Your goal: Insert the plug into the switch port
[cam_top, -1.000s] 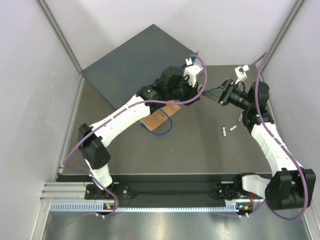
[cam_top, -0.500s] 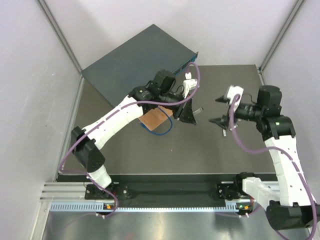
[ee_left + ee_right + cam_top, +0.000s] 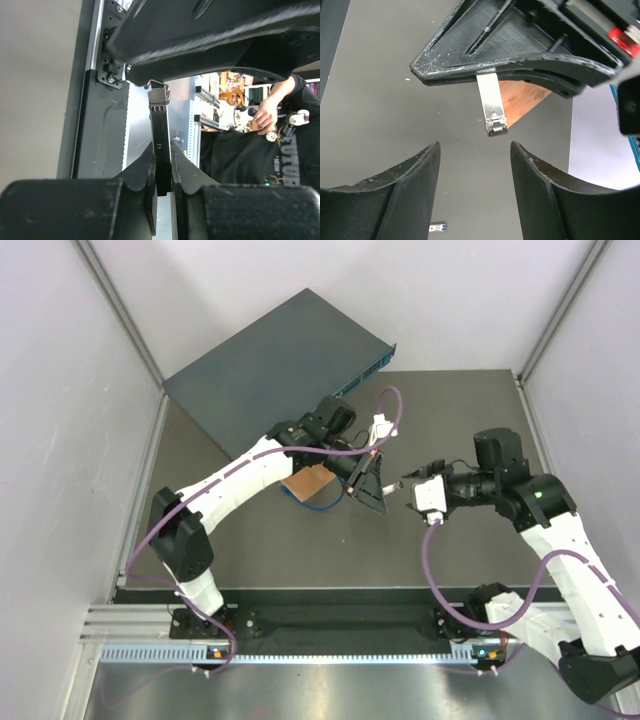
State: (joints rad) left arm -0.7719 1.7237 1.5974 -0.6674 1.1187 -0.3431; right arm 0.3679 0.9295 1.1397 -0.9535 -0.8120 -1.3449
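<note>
Right end effector [image 3: 415, 490] has swung in to face the left one: to me, a handover is set up.
My left end effector [image 3: 368, 492] is clamped on the one plug [image 3: 492, 107] over mid-table [image 3: 450, 410], well apart from the one switch [image 3: 270, 360] at 11 o'clock. Right jaws gape at the plug's 3 o'clock, not touching. I count two arms, one wooden board [image 3: 310, 480], one blue cable loop [image 3: 318, 506] and one unidentifiable stray piece [image 3: 436, 227].
</note>
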